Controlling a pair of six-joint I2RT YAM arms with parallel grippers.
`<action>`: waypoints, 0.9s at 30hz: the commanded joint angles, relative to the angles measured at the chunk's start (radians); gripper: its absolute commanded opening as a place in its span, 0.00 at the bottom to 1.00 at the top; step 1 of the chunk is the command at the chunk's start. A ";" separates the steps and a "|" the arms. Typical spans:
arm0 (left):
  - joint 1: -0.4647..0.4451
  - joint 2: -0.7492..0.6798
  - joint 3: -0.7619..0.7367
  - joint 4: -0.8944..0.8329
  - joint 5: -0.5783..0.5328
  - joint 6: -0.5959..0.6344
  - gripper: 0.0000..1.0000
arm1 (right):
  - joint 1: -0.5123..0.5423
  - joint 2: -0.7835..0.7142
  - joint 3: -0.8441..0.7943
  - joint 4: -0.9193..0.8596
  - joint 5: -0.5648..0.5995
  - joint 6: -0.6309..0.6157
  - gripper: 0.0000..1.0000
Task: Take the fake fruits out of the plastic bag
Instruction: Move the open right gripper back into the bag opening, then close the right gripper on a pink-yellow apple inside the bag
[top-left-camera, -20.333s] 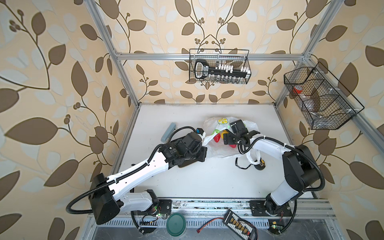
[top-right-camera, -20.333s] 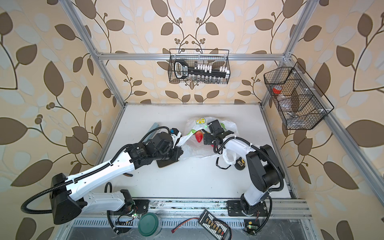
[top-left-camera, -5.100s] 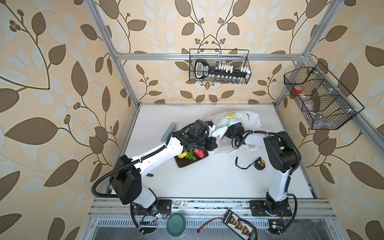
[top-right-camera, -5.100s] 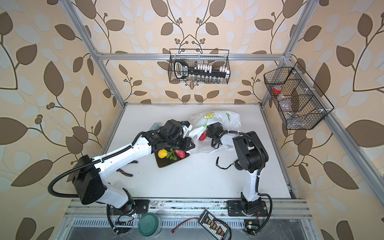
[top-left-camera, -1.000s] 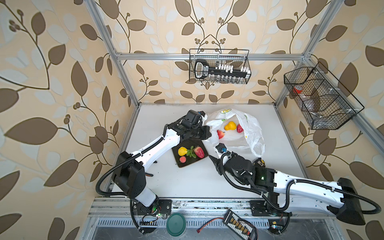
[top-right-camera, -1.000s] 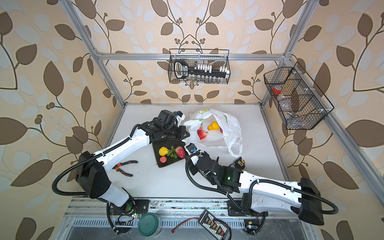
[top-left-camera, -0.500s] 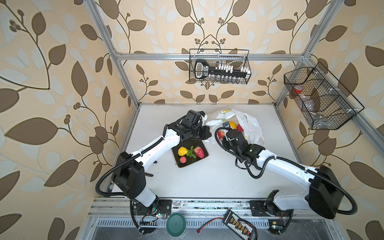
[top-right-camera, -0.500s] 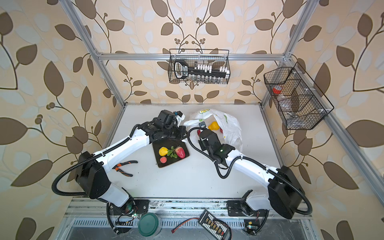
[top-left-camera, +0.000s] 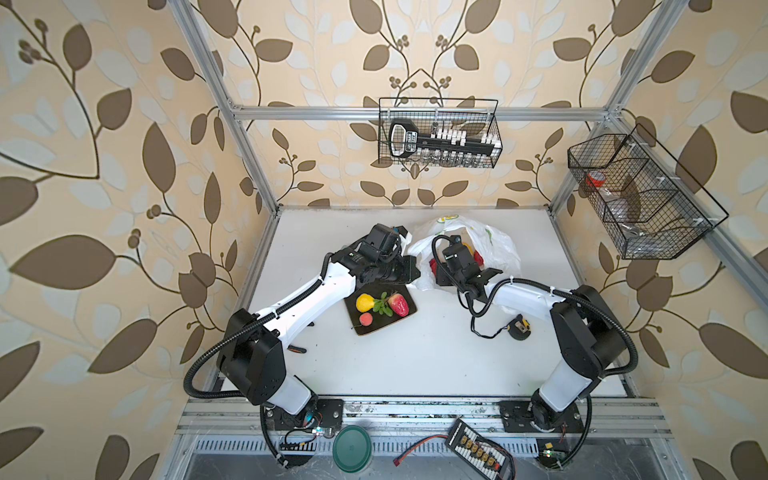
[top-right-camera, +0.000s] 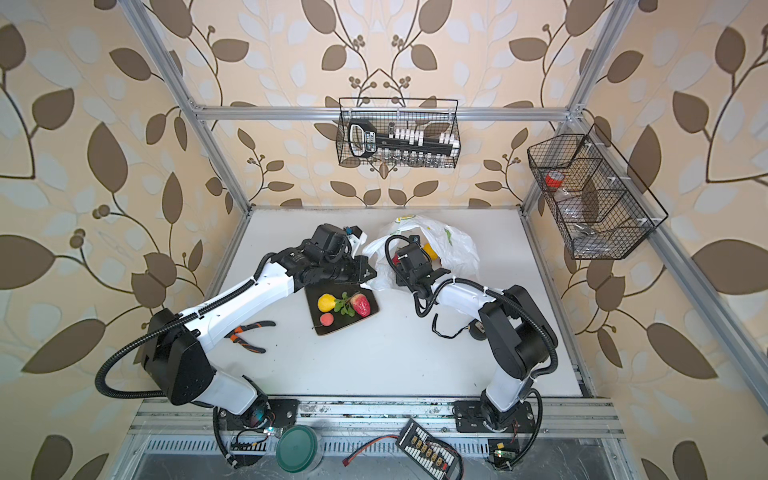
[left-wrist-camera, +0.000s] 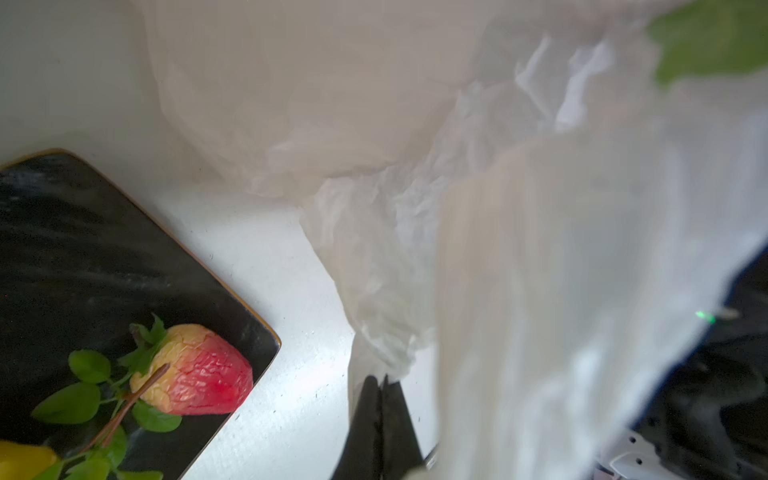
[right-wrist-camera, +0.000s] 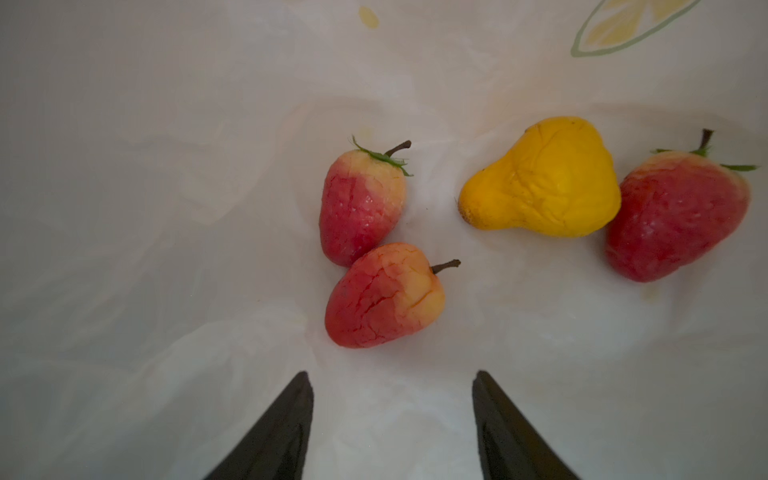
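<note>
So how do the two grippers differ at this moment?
The left gripper is shut, pinching a fold of the plastic bag; the right gripper is open and holds nothing. The left gripper sits outside the bag at its edge, near the dark tray; the right gripper reaches into the bag's mouth, pointed at the nearest strawberry. Both are black-tipped and work at the same bag.

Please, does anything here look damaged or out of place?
Yes. Inside the plastic bag, one strawberry has cracked skin and the yellow fruit is dented. Orange-handled pliers lie loose on the table, unrelated to the fruit.
</note>
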 joint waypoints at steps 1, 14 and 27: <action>-0.015 -0.050 -0.040 -0.010 0.033 0.014 0.00 | -0.039 0.042 0.036 0.066 -0.110 0.119 0.69; -0.026 -0.041 -0.086 -0.029 0.041 0.030 0.00 | -0.100 0.191 0.118 0.156 -0.196 0.239 0.83; -0.031 -0.035 -0.065 -0.033 0.033 0.026 0.00 | -0.104 0.283 0.167 0.078 -0.160 0.326 0.67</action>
